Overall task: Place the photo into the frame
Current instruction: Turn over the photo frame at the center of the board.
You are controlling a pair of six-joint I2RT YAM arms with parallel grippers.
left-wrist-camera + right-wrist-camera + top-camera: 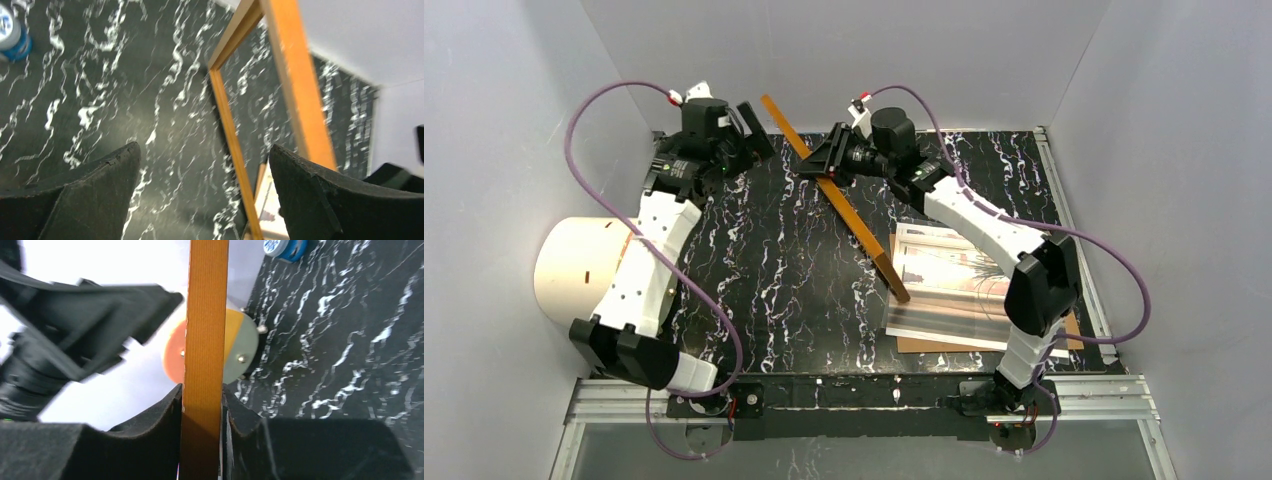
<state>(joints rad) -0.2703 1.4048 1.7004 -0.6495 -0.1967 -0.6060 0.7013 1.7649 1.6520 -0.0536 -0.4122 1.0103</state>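
thin orange-brown wooden frame (pixel 844 205) on edge, tilted, right pincer (pixel 200 405) clamped on its rail. lower corner at left edge of photo (pixel 949 285), a paper print of a room, flat on brown backing board (pixel 924 345) on black marbled table (pixel 774 270). left pincer (pixel 204 150) spread wide, empty, beside frame. photo not yet inserted.

walls (pixel 844 50): plain grey | table (pixel 764 270): black, white-veined | near edge: aluminium rail (pixel 1104 395)

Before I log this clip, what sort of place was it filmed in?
Probably a lab test cell rather than a home: plain grey walls enclose a black marble-patterned table, and an aluminium rail along its near edge carries two robot arms.
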